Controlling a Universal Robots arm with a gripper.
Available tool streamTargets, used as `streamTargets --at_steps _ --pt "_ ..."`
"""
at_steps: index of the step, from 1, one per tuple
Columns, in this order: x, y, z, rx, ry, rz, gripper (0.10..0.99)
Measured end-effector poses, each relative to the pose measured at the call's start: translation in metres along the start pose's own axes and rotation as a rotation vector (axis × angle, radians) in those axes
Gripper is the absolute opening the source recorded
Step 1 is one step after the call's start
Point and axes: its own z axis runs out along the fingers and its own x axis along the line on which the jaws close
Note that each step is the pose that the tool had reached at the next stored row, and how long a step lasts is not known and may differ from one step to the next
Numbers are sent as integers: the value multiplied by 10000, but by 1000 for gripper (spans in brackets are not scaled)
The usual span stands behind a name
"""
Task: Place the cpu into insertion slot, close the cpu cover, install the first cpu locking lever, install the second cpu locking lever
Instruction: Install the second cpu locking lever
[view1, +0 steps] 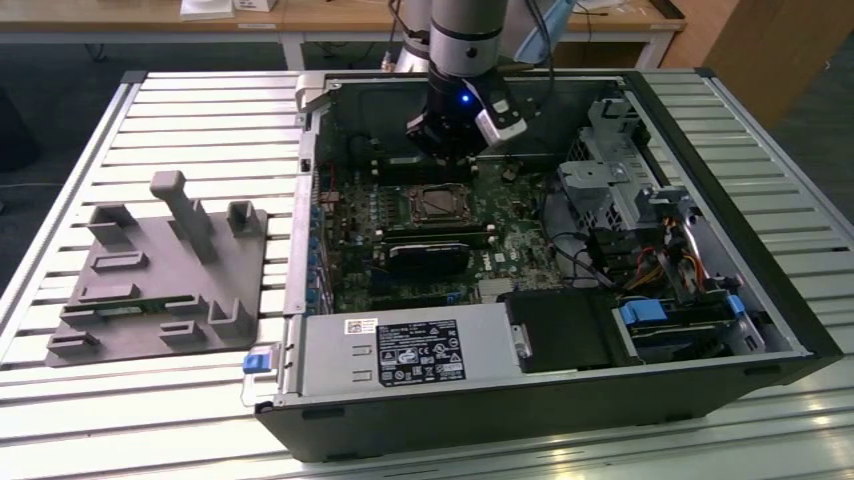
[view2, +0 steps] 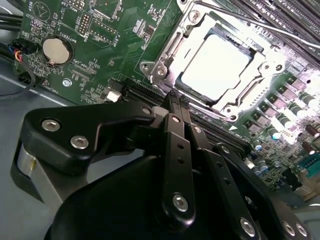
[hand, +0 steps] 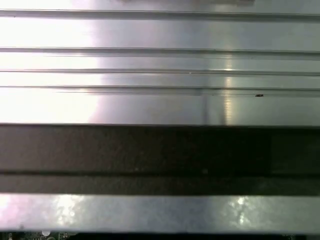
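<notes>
Table: slatted metal table (view1: 160, 100), with a grey holder block (view1: 160, 275) sitting well off toward the exterior view's left.
Computer case: open case (view1: 787, 300) lying on the table, green board (view1: 347, 250) exposed, and I'm hanging over its far half.
Arm: coming straight down from above, wrist pointed into the case, my gripper (view1: 447, 155) just past the socket's far edge.
Socket: the insertion slot (view1: 438, 205) sits mid-board, just beyond the long black card (view1: 434, 245).
Cover: in the second wrist view the cpu cover (view2: 160, 62) lies flat around the chip, so I judge it closed.
Chip: the cpu (view2: 215, 65) is seated in the socket, its bright metal top framed by the cover.
Jaws: my fingertips (view2: 176, 102) look pressed together with nothing between them, tips down beside the cover's far edge.
Levers: thin wire levers (view2: 235, 17) run along the socket; whether they're latched, I can't tell.
Risk: my tips are close to the cover edge and board parts, so a slip sideways could scrape the board or skid off a lever.
</notes>
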Motion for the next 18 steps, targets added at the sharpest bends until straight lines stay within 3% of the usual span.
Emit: streamTargets --at_steps 9,18 --pt "0 -49 -2 0 0 0 106" --pt "-2 -161 -5 -1 0 0 106"
